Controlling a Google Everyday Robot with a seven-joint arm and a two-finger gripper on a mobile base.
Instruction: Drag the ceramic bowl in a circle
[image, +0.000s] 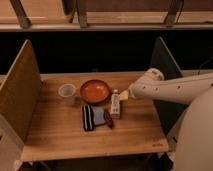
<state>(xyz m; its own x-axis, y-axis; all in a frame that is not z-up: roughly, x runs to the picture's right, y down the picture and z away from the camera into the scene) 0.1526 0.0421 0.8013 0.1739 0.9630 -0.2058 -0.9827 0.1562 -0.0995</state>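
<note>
The ceramic bowl (95, 91) is round, shallow and glossy orange-red with a darker rim. It sits on the wooden table (60, 135), towards the back centre. My white arm (170, 87) reaches in from the right. Its gripper (119, 100) is right of the bowl, beyond the small white bottle, well above the table. It does not touch the bowl. A small translucent plastic cup (67, 93) stands left of the bowl, a short gap away.
In front of the bowl lie a dark striped flat item (88, 118), a blue-grey item (99, 116) and a small red item (108, 119). Upright divider panels stand at the left (20, 90) and right (164, 65) sides of the table. A dark gap lies behind it.
</note>
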